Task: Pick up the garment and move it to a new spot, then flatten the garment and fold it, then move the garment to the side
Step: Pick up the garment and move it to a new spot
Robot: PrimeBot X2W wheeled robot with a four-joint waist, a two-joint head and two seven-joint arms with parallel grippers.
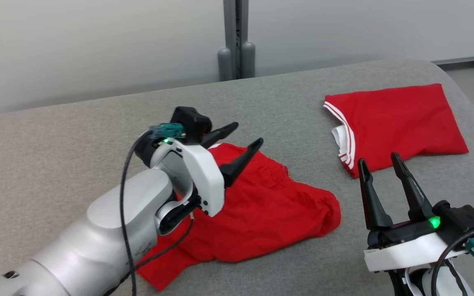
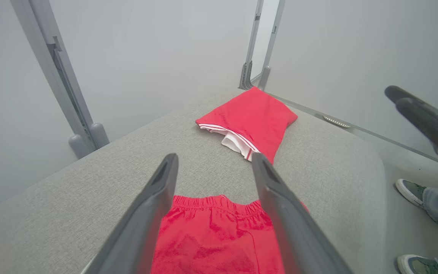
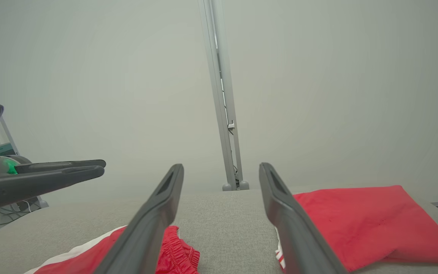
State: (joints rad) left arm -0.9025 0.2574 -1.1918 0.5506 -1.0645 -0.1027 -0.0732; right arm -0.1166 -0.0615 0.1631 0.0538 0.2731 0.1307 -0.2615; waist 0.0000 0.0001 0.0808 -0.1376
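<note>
1. The crumpled red elastic-waist shorts point(image 1: 270, 205) lie on the grey fabric-covered table point(image 1: 97, 135), directly beneath the left gripper point(image 1: 247, 134). It hovers well above them, jaws spread wide and holding nothing.
2. Their long axis runs from the near left toward the right, and the left arm is clearly nearer.
3. The right gripper point(image 1: 379, 160), also wide open and empty, stands off the gathered waistband end.
4. The shorts look rumpled, not yet flat. A folded red shirt with white trim point(image 1: 401, 123) lies well apart, at the far right.

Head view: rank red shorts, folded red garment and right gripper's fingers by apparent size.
1. Red shorts, though nearer and partly behind the left arm.
2. Folded red garment.
3. Right gripper's fingers.
</note>
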